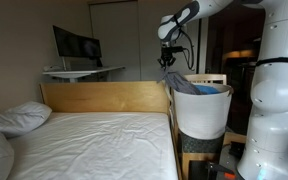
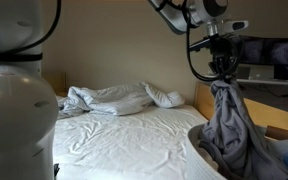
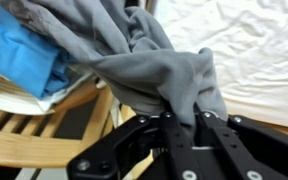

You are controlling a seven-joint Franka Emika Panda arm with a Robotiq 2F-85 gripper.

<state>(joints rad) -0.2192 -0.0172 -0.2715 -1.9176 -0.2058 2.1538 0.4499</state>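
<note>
We see the robot's hand [image 1: 170,62] raised above a white laundry basket [image 1: 204,120] that stands just beside the bed [image 1: 94,140], its fingers clamped on the top of a grey garment [image 2: 229,125]. The garment hangs down from the grip, and in the wrist view its lower folds lie in the basket, draped beside a blue cloth [image 3: 19,50]. In an exterior view, rumpled white bedding [image 2: 114,98] lies on the mattress, well apart from the hand.
</note>
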